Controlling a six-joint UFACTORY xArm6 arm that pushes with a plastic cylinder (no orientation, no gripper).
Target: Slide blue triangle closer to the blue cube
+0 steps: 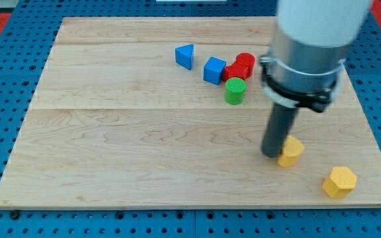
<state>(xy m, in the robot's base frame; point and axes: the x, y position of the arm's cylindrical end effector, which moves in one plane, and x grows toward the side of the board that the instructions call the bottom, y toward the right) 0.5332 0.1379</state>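
The arm is seen as a broad, smooth, white cylindrical housing [319, 20], cut off by the view's top edge. Below it a shorter grey metallic section [307, 56] of slightly smaller width is fitted. This section is encircled at its lower edge by a black clamp ring [296, 92], tilted somewhat, with a small lug at each side. From beneath the ring a straight, dark, matt rod [280, 129] of much smaller width is extended, ending in the flat-cut tip [272, 155].
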